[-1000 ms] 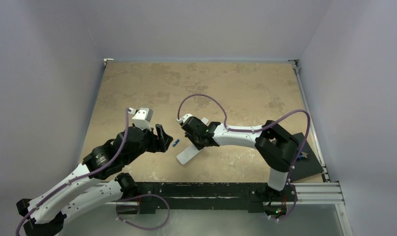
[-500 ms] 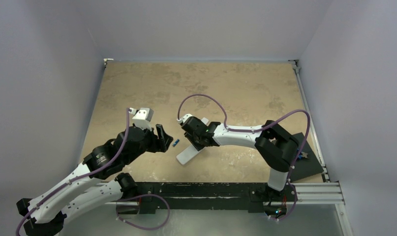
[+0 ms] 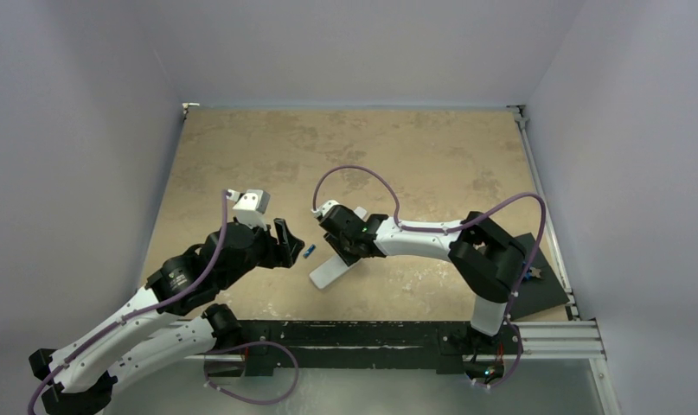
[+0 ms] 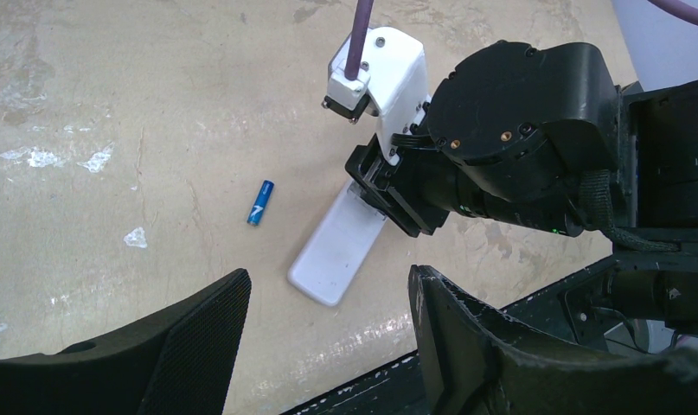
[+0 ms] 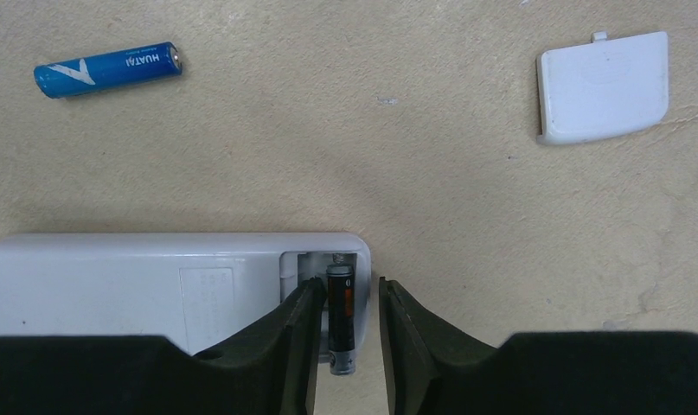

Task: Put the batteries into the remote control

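The white remote control point(image 5: 137, 281) lies back up on the table, its battery bay uncovered at one end. A dark battery point(image 5: 341, 316) rests in that bay, its near end sticking out past the remote's edge. My right gripper point(image 5: 349, 290) straddles it, open, with a gap on the right side. The blue battery point(image 5: 107, 68) lies loose on the table beyond the remote point(image 3: 326, 273). My left gripper point(image 4: 328, 281) hovers open and empty, just left of the blue battery point(image 3: 308, 252) in the top view. The right gripper point(image 3: 343, 251) covers the remote's far end there.
The small white cover piece point(image 5: 603, 86) lies on the table to the right of the remote. A black pad point(image 3: 535, 277) sits at the table's right edge by the right arm's base. A black rail point(image 3: 397, 333) runs along the near edge.
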